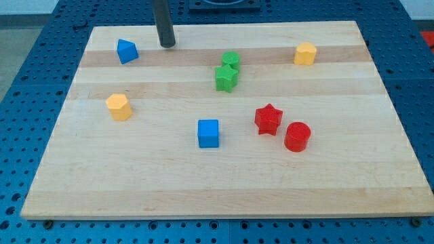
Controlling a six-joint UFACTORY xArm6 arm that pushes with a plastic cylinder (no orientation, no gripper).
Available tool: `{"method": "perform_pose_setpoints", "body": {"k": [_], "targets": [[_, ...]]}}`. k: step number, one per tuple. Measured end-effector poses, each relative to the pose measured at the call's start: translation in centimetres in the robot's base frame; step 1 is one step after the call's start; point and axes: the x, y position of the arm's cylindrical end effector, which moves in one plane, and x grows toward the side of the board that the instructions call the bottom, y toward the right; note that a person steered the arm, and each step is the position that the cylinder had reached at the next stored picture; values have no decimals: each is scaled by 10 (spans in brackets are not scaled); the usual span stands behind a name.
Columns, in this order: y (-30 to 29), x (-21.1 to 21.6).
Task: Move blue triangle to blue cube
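Observation:
The blue triangle (127, 51) lies near the view's top left of the wooden board (224, 190). The blue cube (209, 133) sits near the board's middle, below and to the right of the triangle. My tip (167, 45) rests on the board just to the right of the blue triangle, a short gap apart from it, and far above the blue cube.
Two green blocks (228, 71) touch each other at top centre. A yellow block (306, 53) is at top right, another yellow block (119, 107) at left. A red star (268, 120) and a red cylinder (297, 137) sit right of the blue cube.

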Motion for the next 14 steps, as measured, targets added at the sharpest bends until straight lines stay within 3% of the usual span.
{"method": "perform_pose_setpoints", "body": {"k": [2, 4, 6, 7, 10, 12, 14], "targets": [[-56, -30], [-96, 25], [-100, 99], [-100, 114], [-76, 102], [-63, 70], [-25, 92]]}}
